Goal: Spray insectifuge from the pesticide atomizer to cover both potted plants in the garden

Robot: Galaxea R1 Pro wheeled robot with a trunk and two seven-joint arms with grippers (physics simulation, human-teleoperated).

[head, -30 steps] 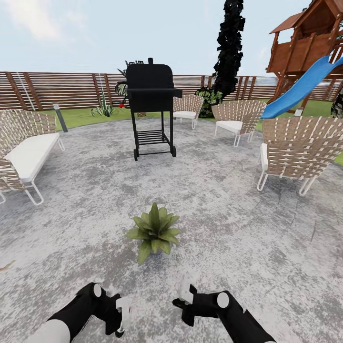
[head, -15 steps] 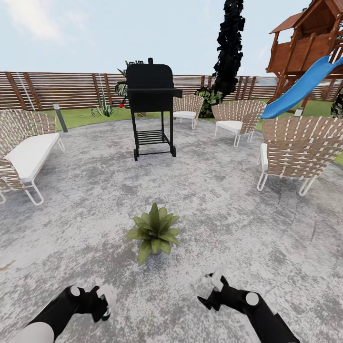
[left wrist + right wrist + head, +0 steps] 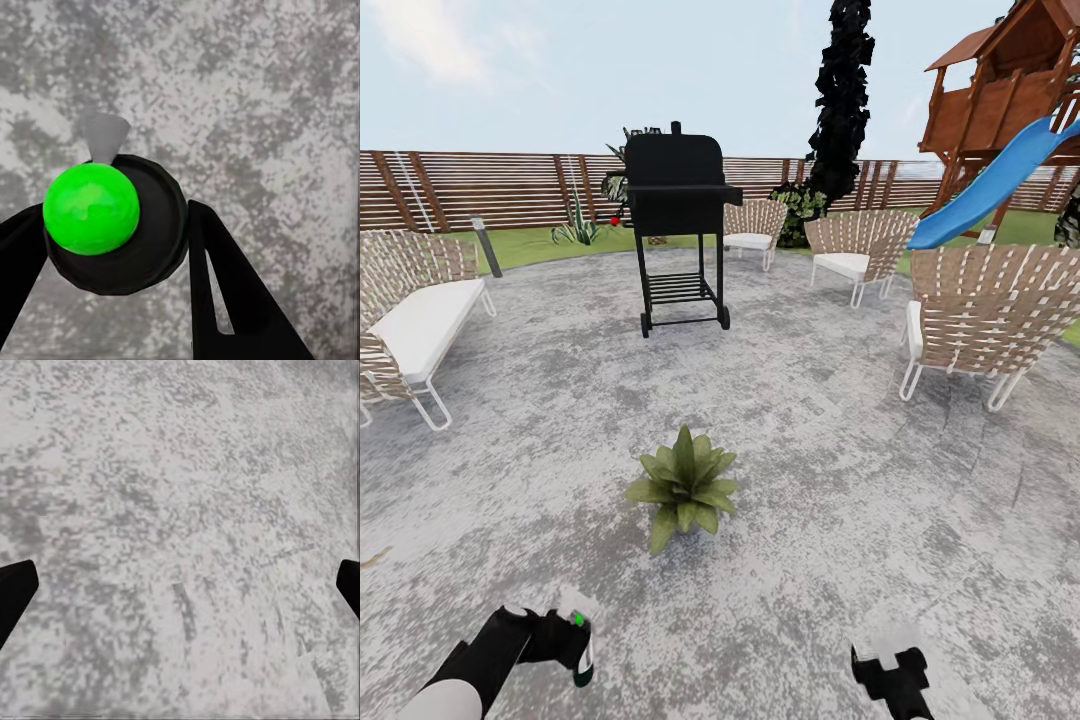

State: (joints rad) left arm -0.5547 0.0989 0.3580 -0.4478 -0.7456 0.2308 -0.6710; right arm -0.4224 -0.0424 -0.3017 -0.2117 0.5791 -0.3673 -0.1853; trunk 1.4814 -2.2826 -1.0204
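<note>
Grey mottled paving point(image 3: 810, 480) spreads under the robot, with one potted plant point(image 3: 682, 487) standing on it ahead of both arms. Low at the left, the left gripper point(image 3: 112, 247) has its jaws closed around the pesticide atomizer point(image 3: 120, 225), whose dark round body and bright green mark sit squarely between them. The right gripper point(image 3: 890, 668) hangs low at the right, jaws spread wide over bare paving.
</note>
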